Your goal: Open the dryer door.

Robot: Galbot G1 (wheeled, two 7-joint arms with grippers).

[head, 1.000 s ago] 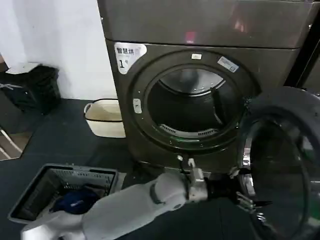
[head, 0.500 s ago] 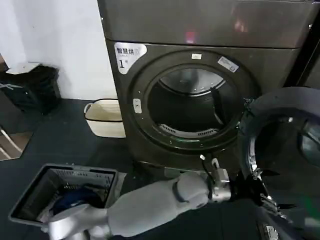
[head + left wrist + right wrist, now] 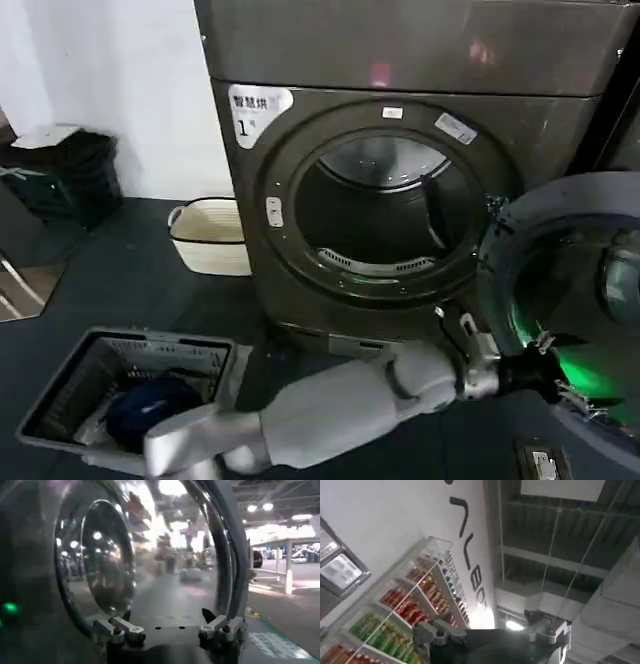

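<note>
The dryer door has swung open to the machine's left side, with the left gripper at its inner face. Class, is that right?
Yes. The head view shows the dryer door swung open to the machine's own left side. The left gripper is indeed at its inner face, jaws open.

Layout around the left end effector

The left end effector sits against the inner face of the dryer door, which hangs right of the drum opening. A basket lies far left behind it; a crate left on the floor.
</note>
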